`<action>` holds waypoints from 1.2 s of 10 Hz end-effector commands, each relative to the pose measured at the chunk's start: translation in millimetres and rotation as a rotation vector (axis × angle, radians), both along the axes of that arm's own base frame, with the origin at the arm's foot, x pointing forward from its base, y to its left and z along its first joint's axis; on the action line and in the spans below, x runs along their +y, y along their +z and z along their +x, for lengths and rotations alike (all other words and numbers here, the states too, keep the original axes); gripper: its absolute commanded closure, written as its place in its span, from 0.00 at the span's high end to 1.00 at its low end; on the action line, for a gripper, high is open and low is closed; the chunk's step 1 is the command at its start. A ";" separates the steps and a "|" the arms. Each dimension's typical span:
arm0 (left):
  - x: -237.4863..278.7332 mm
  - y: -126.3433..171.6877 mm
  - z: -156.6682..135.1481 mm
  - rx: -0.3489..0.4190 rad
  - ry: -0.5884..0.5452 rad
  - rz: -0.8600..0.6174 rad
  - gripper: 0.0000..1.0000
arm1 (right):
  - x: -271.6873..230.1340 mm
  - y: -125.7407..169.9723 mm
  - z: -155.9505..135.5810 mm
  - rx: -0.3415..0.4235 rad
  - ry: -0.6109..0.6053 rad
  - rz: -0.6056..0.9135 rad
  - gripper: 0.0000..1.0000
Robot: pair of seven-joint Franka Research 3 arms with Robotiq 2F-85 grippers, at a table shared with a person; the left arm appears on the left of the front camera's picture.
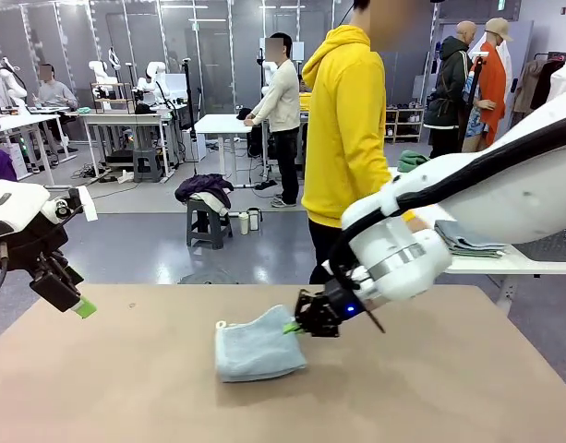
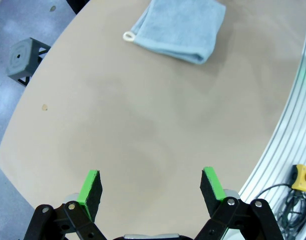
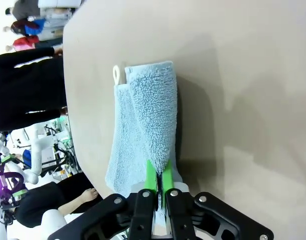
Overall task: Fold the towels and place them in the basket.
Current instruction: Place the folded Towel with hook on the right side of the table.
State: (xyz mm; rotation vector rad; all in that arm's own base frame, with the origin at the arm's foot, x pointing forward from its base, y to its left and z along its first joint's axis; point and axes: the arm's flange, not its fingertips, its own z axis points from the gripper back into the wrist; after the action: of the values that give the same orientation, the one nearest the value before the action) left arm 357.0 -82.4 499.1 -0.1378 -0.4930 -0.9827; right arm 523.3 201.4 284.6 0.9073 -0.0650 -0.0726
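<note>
A pale grey-blue towel (image 1: 259, 345) lies folded on the brown table (image 1: 126, 388), its white tag (image 1: 222, 325) at the far left corner. My right gripper (image 1: 299, 325) is shut on the towel's right edge, lifting the top layer a little. In the right wrist view the green fingertips (image 3: 152, 176) pinch the terry fold of the towel (image 3: 153, 115). My left gripper (image 1: 75, 303) hangs open above the table's left edge, apart from the towel. The left wrist view has that gripper (image 2: 151, 187) with nothing between its pads and the towel (image 2: 180, 27) far ahead. The basket is partly hidden by my right arm.
A person in a yellow hoodie (image 1: 345, 129) stands at the table's far side. Folded cloths (image 1: 467, 242) lie on a side table at the right. A metal rail and a yellow box with a red button (image 2: 302, 176) run along the near edge.
</note>
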 end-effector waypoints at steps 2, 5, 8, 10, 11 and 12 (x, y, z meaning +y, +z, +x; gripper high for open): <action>-2.1 -1.2 -0.9 -0.001 0.019 0.009 1.00 | -100.5 1.9 -8.5 -0.085 -0.069 -0.014 0.05; -2.1 -1.2 -0.9 -0.001 0.019 0.009 1.00 | -196.9 -12.8 -16.8 -0.106 -0.184 -0.044 0.05; -2.1 -1.2 -0.9 -0.001 0.019 0.009 1.00 | -259.4 1.1 -15.3 -0.133 -0.119 -0.146 0.05; -2.1 -1.2 -0.9 -0.001 0.019 0.009 1.00 | -293.4 20.0 -9.4 -0.118 -0.136 -0.259 0.05; -2.1 -1.2 -0.9 -0.001 0.019 0.009 1.00 | -304.2 24.9 -5.9 -0.101 -0.152 -0.294 0.05; -2.1 -1.2 -0.9 -0.001 0.019 0.009 1.00 | -311.3 26.8 -4.1 -0.069 -0.147 -0.354 0.05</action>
State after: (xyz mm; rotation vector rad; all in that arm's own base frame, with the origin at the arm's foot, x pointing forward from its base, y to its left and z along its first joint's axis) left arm 357.0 -82.4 499.1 -0.1386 -0.4931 -0.9827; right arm 514.2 -109.6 304.8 0.6024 -0.2417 -0.1291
